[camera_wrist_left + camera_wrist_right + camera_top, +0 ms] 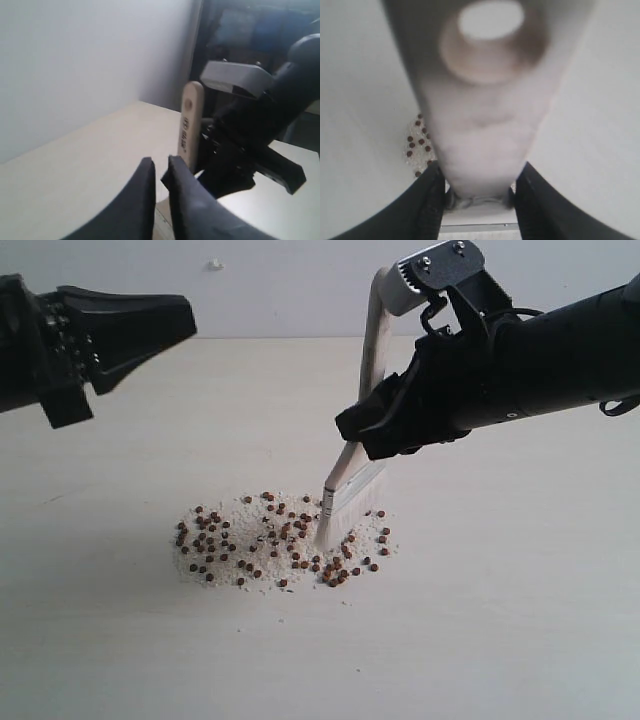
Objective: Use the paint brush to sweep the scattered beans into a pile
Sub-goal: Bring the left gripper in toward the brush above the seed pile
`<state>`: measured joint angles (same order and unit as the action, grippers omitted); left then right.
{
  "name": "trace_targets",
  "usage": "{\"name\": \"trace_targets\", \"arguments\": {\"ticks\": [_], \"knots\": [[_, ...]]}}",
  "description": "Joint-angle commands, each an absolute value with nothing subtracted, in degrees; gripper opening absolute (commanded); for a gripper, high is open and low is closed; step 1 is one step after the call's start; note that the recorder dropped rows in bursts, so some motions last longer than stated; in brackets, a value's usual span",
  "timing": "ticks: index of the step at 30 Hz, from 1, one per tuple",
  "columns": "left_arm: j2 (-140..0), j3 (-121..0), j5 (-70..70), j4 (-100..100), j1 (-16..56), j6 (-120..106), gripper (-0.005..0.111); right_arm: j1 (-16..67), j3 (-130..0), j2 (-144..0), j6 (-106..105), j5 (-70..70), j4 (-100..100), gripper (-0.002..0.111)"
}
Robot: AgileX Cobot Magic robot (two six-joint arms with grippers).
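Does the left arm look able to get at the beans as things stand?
Probably yes: the left gripper hangs above and left of the beans, nothing between them. The paint brush in the right gripper occupies only the pile's right side.

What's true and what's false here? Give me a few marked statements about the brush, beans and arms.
1. The right gripper holds the paint brush. True.
2. The brush lies flat. False: it stands steeply, handle up, with its bristles down among the beans.
3. The left gripper holds a second brush. False: it holds nothing and hangs above the table.
4. The beans sit in a bowl. False: they lie on the bare table among white grains.
5. Beans lie on both sides of the bristles. True.
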<state>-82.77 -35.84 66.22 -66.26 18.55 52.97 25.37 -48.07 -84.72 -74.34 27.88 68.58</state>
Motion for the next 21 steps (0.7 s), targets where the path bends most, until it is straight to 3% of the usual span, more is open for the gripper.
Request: {"name": "trace_targets", "arguments": {"ticks": [1,6,21], "knots": [[-84.54,-36.58,60.25,-65.03,24.12,52.08,0.024,25.34,-48.57,-84.63,-74.81,26.43,73.02,0.0],[-85.66,-37.95,54.23,-60.11,27.48,51.35,0.031,25.34,-48.43,-84.63,-74.81,26.5,73.02,0.0],[-85.71,-40.31,53.29,-65.8,28.69,52.77,0.031,25.34,-48.45,-84.74,-74.88,31.66,63.26,0.0]]}}
